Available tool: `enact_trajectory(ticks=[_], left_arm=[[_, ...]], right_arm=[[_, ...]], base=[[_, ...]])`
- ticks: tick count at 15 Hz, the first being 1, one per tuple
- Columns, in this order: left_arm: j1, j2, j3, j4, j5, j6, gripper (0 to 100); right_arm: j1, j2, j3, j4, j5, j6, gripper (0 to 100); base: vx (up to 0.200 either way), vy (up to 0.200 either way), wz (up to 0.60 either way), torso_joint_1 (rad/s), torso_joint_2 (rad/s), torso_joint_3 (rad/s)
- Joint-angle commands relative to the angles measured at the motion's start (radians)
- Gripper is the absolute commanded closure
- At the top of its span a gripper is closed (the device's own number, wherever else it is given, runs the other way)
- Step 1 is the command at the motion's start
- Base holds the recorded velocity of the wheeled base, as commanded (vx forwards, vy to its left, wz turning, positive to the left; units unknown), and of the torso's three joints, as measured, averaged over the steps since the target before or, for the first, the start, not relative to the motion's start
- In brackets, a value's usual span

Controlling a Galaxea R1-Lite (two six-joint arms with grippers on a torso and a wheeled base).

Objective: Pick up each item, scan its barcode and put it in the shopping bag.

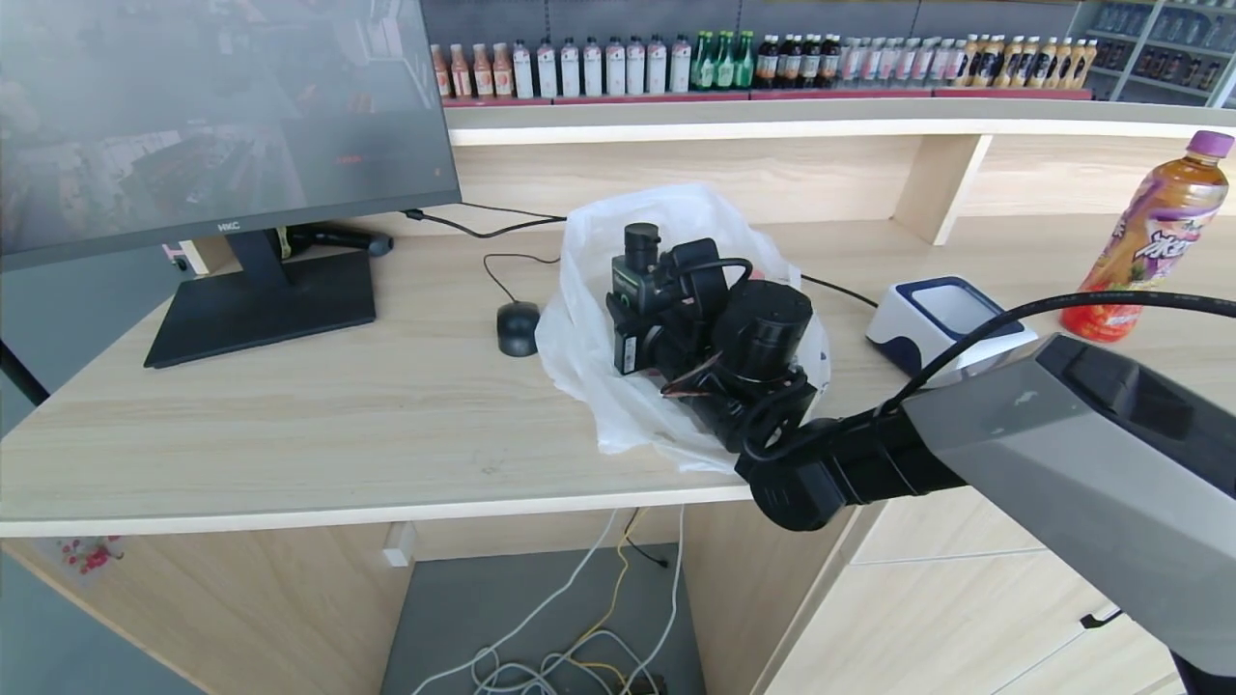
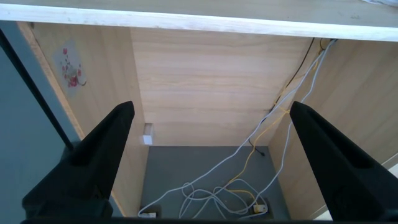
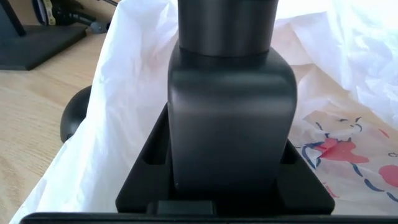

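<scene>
Right gripper is in the bag, centre, likely delivering an item; its grip I cannot tell. Left gripper hangs spread wide, idle; 1 bottle waits at 2 o'clock

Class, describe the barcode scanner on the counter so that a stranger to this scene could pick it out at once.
Start at the pale wooden counter and find the white shopping bag at its middle. Just right of the bag, before the orange bottle, sits the scanner. It is the one low white box with a dark blue-framed slanted top.
</scene>
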Motion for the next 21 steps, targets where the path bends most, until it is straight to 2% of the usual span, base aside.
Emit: enact_trajectory(ticks=[1,9,10,17,19,21], left_arm=[[0.000,0.000,0.000,0.000,0.000,0.001,0],[0.000,0.000,0.000,0.000,0.000,-0.001,0],[0.000,0.000,0.000,0.000,0.000,-0.001,0],[0.000,0.000,0.000,0.000,0.000,-0.001,0],[0.000,0.000,0.000,0.000,0.000,0.001,0],[0.000,0.000,0.000,0.000,0.000,0.001,0]], right_arm=[[0.001,0.012,0.001,0.005,0.000,-0.001,100],[0.004,0.021,0.001,0.005,-0.002,-0.003,100],[0.004,0.018,0.001,0.005,-0.002,-0.003,0],[0.004,-0.122,0.010,-0.006,-0.006,-0.004,0],[0.005,-0.209,0.090,-0.007,-0.017,-0.004,0],[0.005,-0.307,0.232,-0.050,-0.017,-0.003,0]], base=[[0.000,0.000,0.00,0.000,0.00,0.000],[0.000,0.000,0.00,0.000,0.00,0.000],[0.000,0.000,0.00,0.000,0.00,0.000],[0.000,0.000,0.00,0.000,0.00,0.000],[0.000,0.000,0.00,0.000,0.00,0.000],[0.000,0.000,0.00,0.000,0.00,0.000]])
